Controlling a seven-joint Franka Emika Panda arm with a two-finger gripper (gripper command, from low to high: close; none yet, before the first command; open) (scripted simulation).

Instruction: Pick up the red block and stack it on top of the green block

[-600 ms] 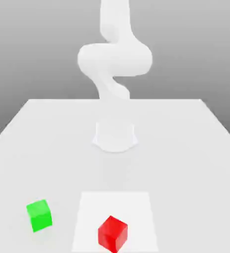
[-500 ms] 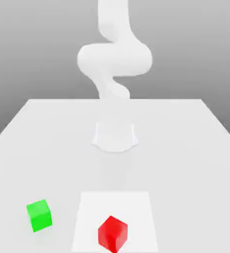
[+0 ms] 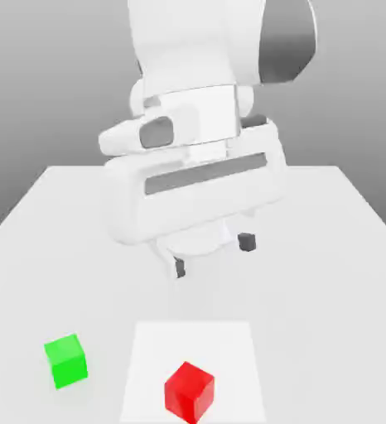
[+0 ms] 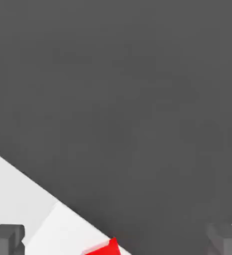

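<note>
Since the frame half a second back, the arm has swung forward and down: the hand now hangs large in the middle of the exterior view, where before only the upright arm and its base showed at the back of the table. Both blocks lie where they lay.

Left to right, exterior view:
- green block (image 3: 65, 360): flat on the table (image 3: 337, 273), toward the near edge on the exterior view's left. Nothing touches it.
- red block (image 3: 189, 391): on a brighter white square patch (image 3: 229, 348) of the table top, near the front edge, turned so one vertical edge faces the camera. It is well apart from the green block, on that block's right in this view.
- gripper (image 3: 213, 254): above the table, behind and higher than the red block, clear of both blocks. Its two dark fingertips (image 3: 247, 242) stand wide apart with nothing between them.

Hand view: the two dark fingers (image 4: 6, 238) show at opposite sides of the frame, spread wide. A corner of the red block (image 4: 104, 248) shows between them on the white patch (image 4: 63, 229), with the table edge running diagonally against a dark background.
</note>
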